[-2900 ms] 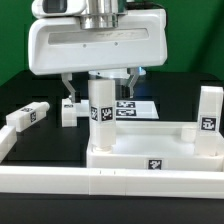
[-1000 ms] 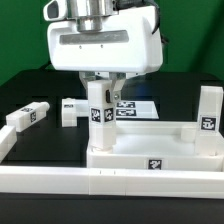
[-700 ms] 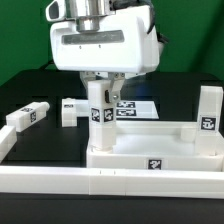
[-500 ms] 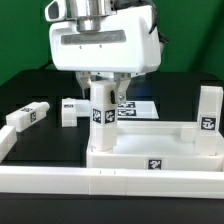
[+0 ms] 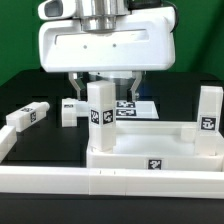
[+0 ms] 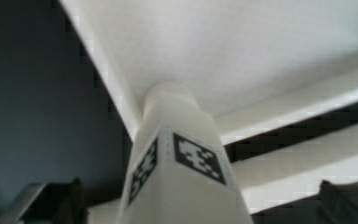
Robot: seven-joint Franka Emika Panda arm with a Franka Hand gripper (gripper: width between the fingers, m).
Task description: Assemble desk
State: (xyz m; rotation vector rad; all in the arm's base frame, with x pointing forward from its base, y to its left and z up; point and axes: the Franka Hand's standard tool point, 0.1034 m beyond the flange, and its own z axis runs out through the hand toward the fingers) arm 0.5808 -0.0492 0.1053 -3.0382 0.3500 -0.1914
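Exterior view: the end effector (image 5: 104, 92) hangs with its fingers (image 5: 76, 88) spread, one on each side of the upright leg (image 5: 100, 112) and clear of it. This leg stands on the desk panel (image 5: 150, 152) at its corner on the exterior view's left. A second upright leg (image 5: 208, 112) stands at the right corner. Two loose legs lie apart on the black worktop (image 5: 45, 138): the near loose leg (image 5: 68, 108) and the far loose leg (image 5: 27, 116). The marker board (image 5: 138, 108) lies behind.

Upright leg (image 5: 100, 106) blocks below hand (image 5: 103, 88); gaps either side.
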